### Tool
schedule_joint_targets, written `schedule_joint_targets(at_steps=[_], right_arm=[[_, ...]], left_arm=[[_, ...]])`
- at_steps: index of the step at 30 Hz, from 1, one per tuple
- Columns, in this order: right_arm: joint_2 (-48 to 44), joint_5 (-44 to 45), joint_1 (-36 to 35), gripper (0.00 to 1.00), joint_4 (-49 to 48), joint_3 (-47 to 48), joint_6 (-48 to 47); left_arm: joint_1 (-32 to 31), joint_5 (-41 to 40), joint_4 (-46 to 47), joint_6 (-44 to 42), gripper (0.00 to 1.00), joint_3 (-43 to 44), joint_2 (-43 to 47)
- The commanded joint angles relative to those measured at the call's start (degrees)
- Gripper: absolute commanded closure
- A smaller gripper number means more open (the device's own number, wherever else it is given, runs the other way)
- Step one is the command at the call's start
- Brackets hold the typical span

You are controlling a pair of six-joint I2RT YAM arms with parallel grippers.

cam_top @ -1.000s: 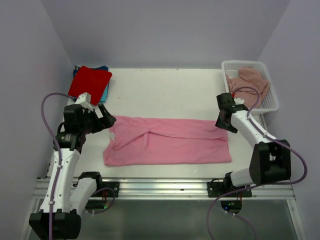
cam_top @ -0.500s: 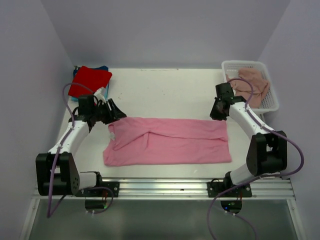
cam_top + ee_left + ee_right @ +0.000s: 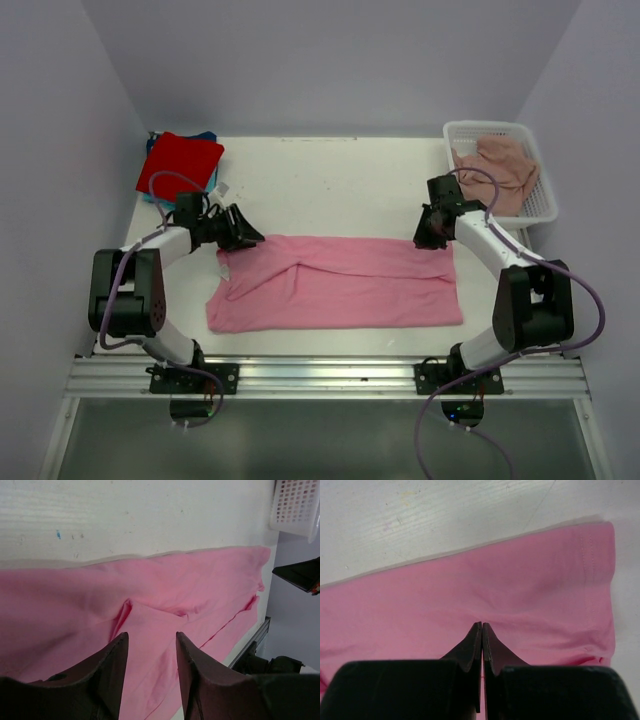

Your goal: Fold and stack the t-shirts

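A pink t-shirt [image 3: 335,282] lies folded lengthwise across the middle of the table. My left gripper [image 3: 250,240] is low over its far left corner. In the left wrist view its jaws [image 3: 150,636] stand apart, with flat pink cloth [image 3: 150,595] showing between them. My right gripper [image 3: 428,238] is at the shirt's far right corner. In the right wrist view its fingertips [image 3: 482,625] are pressed together over the pink cloth [image 3: 530,580], which lies smooth around them. A folded red t-shirt [image 3: 180,162] lies on a blue one at the back left.
A white basket [image 3: 500,130] at the back right holds a crumpled dusty-pink shirt [image 3: 500,160]; its mesh corner [image 3: 295,505] shows in the left wrist view. Walls close in the table on the left, back and right. A metal rail [image 3: 330,375] runs along the near edge.
Both arms have moved inward, the left one also down, over the pink shirt's far edge. The right gripper has shut at the far right corner. The left jaws have narrowed over the far left corner.
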State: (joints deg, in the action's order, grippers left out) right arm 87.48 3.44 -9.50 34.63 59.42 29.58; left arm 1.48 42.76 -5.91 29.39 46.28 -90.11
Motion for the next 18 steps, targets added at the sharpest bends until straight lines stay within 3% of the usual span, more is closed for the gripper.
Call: schedule_joint_targets(at_steps=[1,15,18], right_arm=[[-2.4,-0.46,-0.52,1.0,-1.67,-0.09,0.21],[-3.2,-0.72,-0.52,1.0,-3.52,-2.55,0.12],[-3.2,-0.63,-0.43,1.0,-3.78,-2.82,-0.14]], left_arm=[[-0.33,-1.1,0.73,-1.08,0.53,1.62,-2.44],[-0.95,-1.54,1.87,-1.44,0.56,3.81,-8.51],[-3.41,-1.54,2.22,-0.91,0.57,4.78,-9.38]])
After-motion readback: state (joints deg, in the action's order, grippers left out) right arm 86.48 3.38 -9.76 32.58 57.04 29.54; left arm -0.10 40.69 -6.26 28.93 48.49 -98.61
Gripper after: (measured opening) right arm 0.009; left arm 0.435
